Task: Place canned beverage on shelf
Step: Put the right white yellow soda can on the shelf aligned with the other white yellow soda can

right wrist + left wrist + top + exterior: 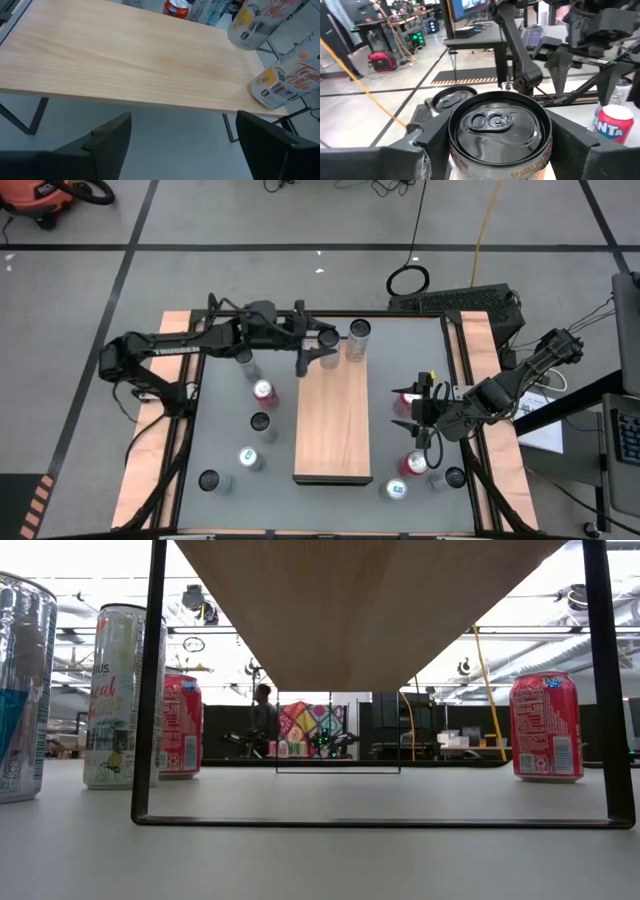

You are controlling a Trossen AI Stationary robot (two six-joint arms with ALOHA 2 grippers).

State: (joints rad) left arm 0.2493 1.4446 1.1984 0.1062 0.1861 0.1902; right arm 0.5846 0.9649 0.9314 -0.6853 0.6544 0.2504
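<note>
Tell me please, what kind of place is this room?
Probably a robotics lab or workshop. The table holds two robot arms beside a small shelf and cans, and behind it are workbenches with equipment, ceiling ducts and a taped concrete floor.

The silver can with a dark top [500,137], seen in the left wrist view, carries the word "SPARKLING" in orange letters along its rim, and the red can with a white top [614,122] beside it shows blue letters reading "anta". In the right wrist view, the white can with orange fruit art [285,80] bears orange script reading "Tropi", cut off at the picture's edge. In the low view, the tall white can with red script [122,695] shows the letters "US" near its top; the smaller print on the red cans there is too fine to read.
</note>
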